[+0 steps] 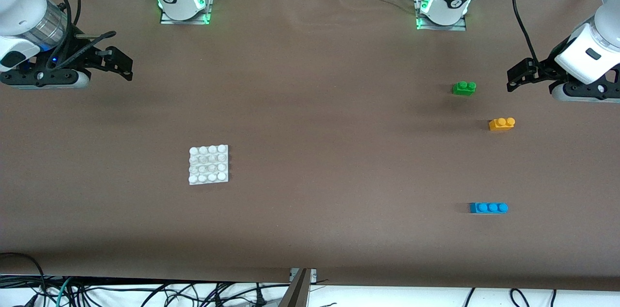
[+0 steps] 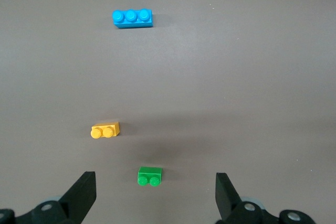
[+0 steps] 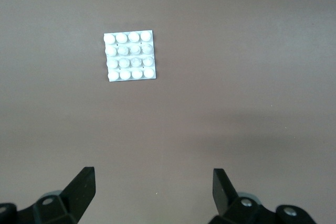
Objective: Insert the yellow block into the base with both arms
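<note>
The yellow block [image 1: 502, 124] lies on the brown table toward the left arm's end, with its two studs showing; it also shows in the left wrist view [image 2: 105, 129]. The white base [image 1: 208, 164] lies flat toward the right arm's end and shows in the right wrist view [image 3: 130, 56]. My left gripper [image 1: 516, 78] is open and empty, up over the table beside the green brick; in its wrist view [image 2: 156, 182] the jaws stand wide apart. My right gripper [image 1: 123, 65] is open and empty, up over the table at the right arm's end, well away from the base [image 3: 153, 176].
A green two-stud brick [image 1: 464, 87] lies farther from the front camera than the yellow block, and shows in the left wrist view [image 2: 149, 176]. A blue three-stud brick [image 1: 488, 207] lies nearer to the front camera [image 2: 132, 18]. Cables hang past the table's front edge.
</note>
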Motion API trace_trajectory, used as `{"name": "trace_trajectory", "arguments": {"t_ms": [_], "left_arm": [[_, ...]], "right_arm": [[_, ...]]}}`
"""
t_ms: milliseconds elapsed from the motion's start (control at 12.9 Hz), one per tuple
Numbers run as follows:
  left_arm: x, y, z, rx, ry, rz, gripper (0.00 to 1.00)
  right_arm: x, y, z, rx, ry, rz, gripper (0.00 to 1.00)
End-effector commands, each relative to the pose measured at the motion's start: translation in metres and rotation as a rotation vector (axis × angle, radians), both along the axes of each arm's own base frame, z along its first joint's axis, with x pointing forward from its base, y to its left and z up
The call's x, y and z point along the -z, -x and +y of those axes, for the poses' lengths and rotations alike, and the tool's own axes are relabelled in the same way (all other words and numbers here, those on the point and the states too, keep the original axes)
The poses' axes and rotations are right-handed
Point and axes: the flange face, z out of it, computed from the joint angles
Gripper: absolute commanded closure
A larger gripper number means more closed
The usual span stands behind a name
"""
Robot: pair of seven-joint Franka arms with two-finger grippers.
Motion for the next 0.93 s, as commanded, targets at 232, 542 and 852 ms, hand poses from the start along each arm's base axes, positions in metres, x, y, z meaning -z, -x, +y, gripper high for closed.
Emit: {"name": "trace_trajectory", "arguments": {"t_ms": [232, 542, 852], "left_arm": [[-0.0042, -0.0033, 0.0026, 0.019, 0.011, -0.006, 0.0], [-0.0032, -0.0042, 0.0035, 0.017, 0.011, -0.005, 0.0], [-0.0032, -0.0037, 0.006, 0.014, 0.011, -0.003, 0.0]], "right_arm": [[-0.0041, 0.0114, -0.0045, -0.012, -0.01, 0.005, 0.01], [-0.0032, 0.0116, -0.0058, -0.009, -0.006, 0.009, 0.01], [0.0014, 0.0109, -0.0057, -0.006, -0.005, 0.012, 0.01]]}}
